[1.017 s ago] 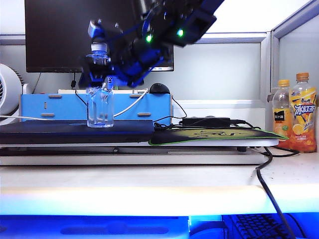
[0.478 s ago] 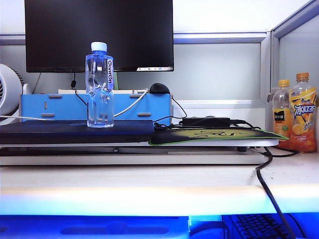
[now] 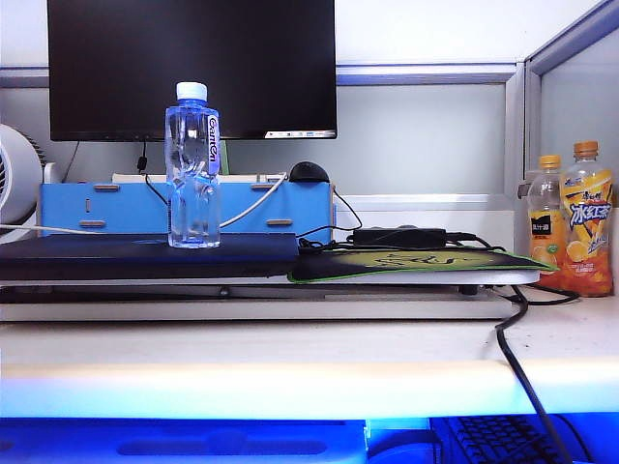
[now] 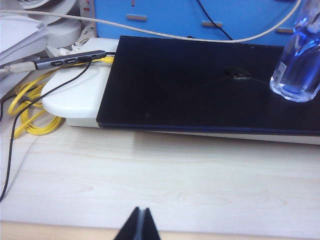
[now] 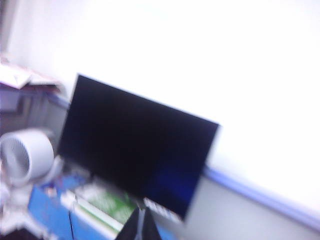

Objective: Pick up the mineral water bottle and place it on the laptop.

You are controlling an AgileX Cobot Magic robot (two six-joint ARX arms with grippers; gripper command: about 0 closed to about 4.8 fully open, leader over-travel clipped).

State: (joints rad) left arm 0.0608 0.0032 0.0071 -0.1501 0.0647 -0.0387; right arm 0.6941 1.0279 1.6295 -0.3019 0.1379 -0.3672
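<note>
The mineral water bottle (image 3: pixel 192 166), clear with a white cap, stands upright on the dark laptop (image 3: pixel 145 256) at the left of the exterior view. No gripper touches it, and neither arm shows in that view. In the left wrist view the bottle's base (image 4: pixel 297 75) rests on the laptop lid (image 4: pixel 200 85) at the right edge of the picture. My left gripper (image 4: pixel 140 224) hangs shut and empty over bare wood, short of the laptop. My right gripper (image 5: pixel 141 225) is shut and empty, raised high and facing the black monitor (image 5: pixel 135 150).
A black monitor (image 3: pixel 193 68) and a blue box (image 3: pixel 184 208) stand behind the laptop. A green-edged mouse mat (image 3: pixel 416 263) carries a power brick (image 3: pixel 401 235). Two orange-capped juice bottles (image 3: pixel 575 217) stand at the right. A white fan (image 3: pixel 14 179), yellow cable (image 4: pixel 30 112) and a USB hub (image 4: pixel 70 60) lie left.
The right arm, which held the bottle on the laptop a second ago, let go and withdrew upward out of the exterior view. The bottle stays standing on the laptop.
</note>
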